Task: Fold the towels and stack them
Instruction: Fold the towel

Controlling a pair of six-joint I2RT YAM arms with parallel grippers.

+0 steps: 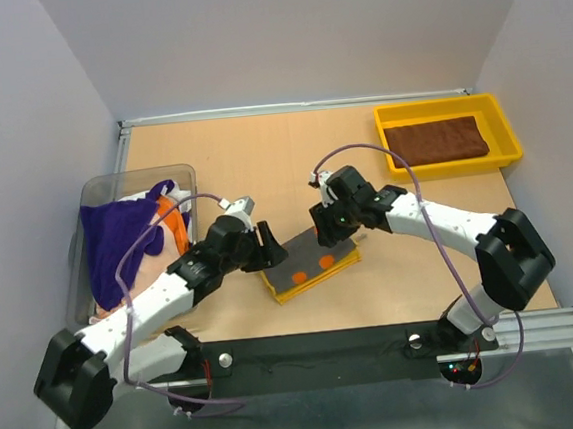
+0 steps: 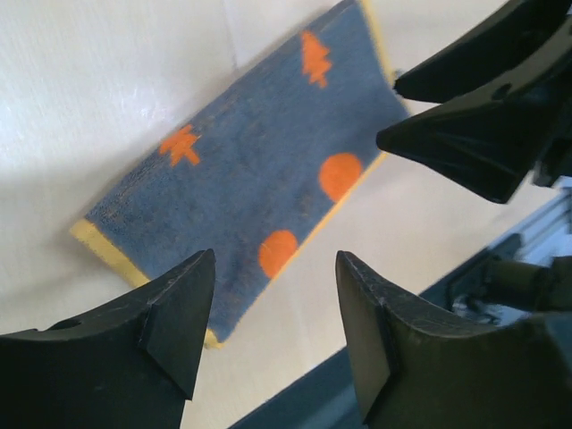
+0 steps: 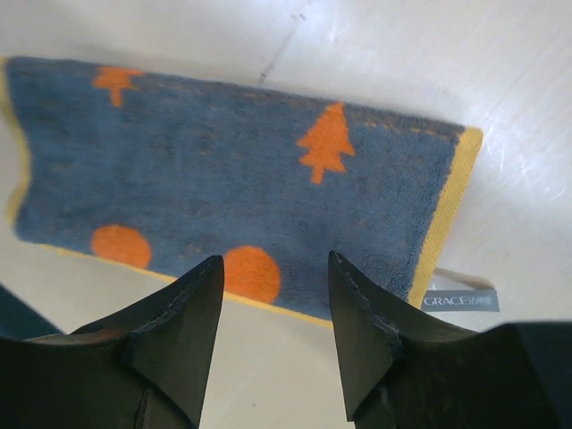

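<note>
Two black-and-white robot arms reach in from the near edge of a tan wooden bench (image 1: 261, 146), their claws poised over a folded grey-blue terry towel with orange trees and dots and a yellow border (image 1: 311, 268), which lies flat near the front centre of the bench. The left claw (image 2: 275, 299) hangs above the towel's left short end with its dark fingers parted and nothing between them; the right claw (image 3: 275, 299) hovers over the opposite side, likewise spread and empty, with a small grey brand tag (image 3: 459, 300) showing at the towel's yellow end. Farther back on the left, a clear plastic bin (image 1: 188, 173) holds a crumpled deep purple towel (image 1: 118, 239) with an orange cloth (image 1: 174, 227) bunched beside it. At the far right corner, a yellow plastic tray (image 1: 445, 110) carries a folded dark brown towel (image 1: 439, 139) lying flat inside it.
</note>
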